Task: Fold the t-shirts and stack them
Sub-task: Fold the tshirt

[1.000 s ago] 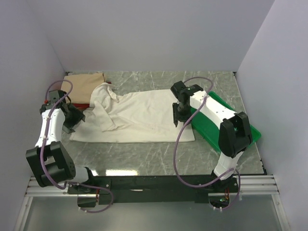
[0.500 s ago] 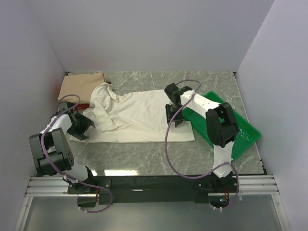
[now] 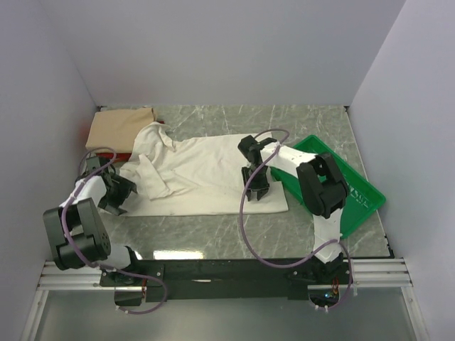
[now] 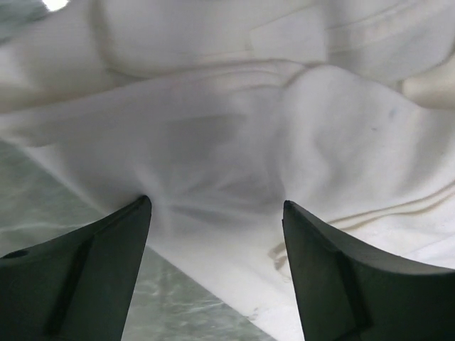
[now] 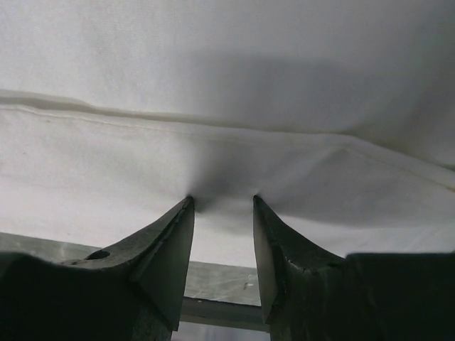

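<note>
Our left gripper [image 4: 217, 206] stands spread wide, tips on the near-left edge of the cream t-shirt [image 3: 206, 167], which lies spread flat. Our right gripper [image 5: 222, 200] presses its near hem, jaws part-way apart; we cannot tell whether cloth is caught. A shallow pinch could slip mid-fold.

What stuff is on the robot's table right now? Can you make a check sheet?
Surface: grey marbled table, dry-looking.
Job's things: cream t-shirt spread out, its left side rumpled; tan t-shirt folded in the far left corner.
Clutter: green tray on the right.
Grippers: left gripper wide open, tips on the cream shirt's left edge; right gripper partly open, tips pressing its near hem.
Cables: purple cables loop off both arms.
Surroundings: plain white walls on three sides.
</note>
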